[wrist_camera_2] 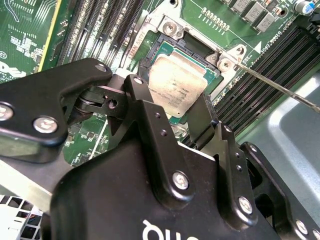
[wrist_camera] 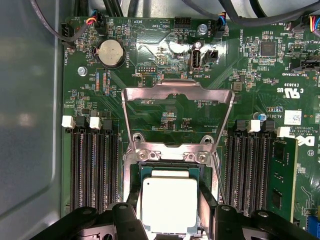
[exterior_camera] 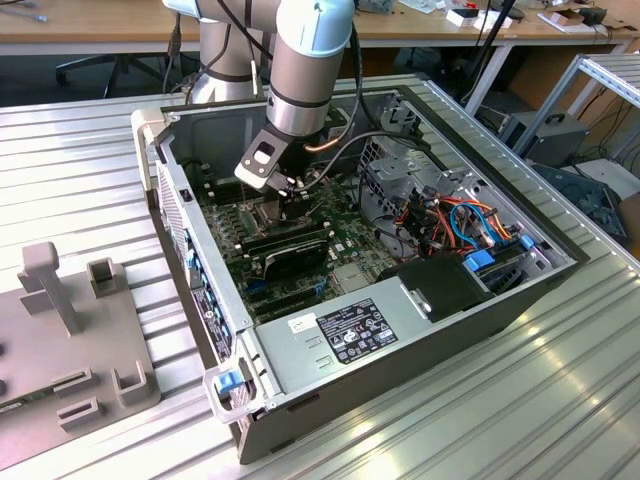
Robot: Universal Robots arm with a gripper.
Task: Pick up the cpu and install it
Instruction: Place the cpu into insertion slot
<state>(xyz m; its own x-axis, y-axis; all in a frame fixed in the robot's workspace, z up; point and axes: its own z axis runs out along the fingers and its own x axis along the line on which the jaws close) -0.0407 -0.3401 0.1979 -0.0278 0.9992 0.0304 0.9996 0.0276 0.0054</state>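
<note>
**Cpu between the fingers, square over the socket**

The fingers (wrist_camera_2: 202, 120) are narrow and closed on the cpu (wrist_camera: 169, 202) — one finger on each of two opposite edges, with its dull silver face turned up toward the wrist. The chip lies directly between them, not off to either side. Being nearly square, it has no long axis to speak of. What matters is that its edges run parallel with the walls of the socket (wrist_camera_2: 192, 47) right beneath it. In both wrist views it looks set into the socket's opening, though I cannot tell whether it is fully seated or a shade above the contacts.

Just beyond the fingertips the hinged metal frame (wrist_camera: 177, 92) stands open, clear of the chip. On both outer sides of the fingers run banks of memory slots (wrist_camera: 92, 165), parallel to the gripped edges. Farther on, past the frame, a coin battery (wrist_camera: 111, 53) sits on the green motherboard (wrist_camera: 280, 65). In the exterior view the arm (exterior_camera: 310, 70) reaches down into the open case (exterior_camera: 420, 375), which lies on the ribbed desk (exterior_camera: 520, 420).
</note>
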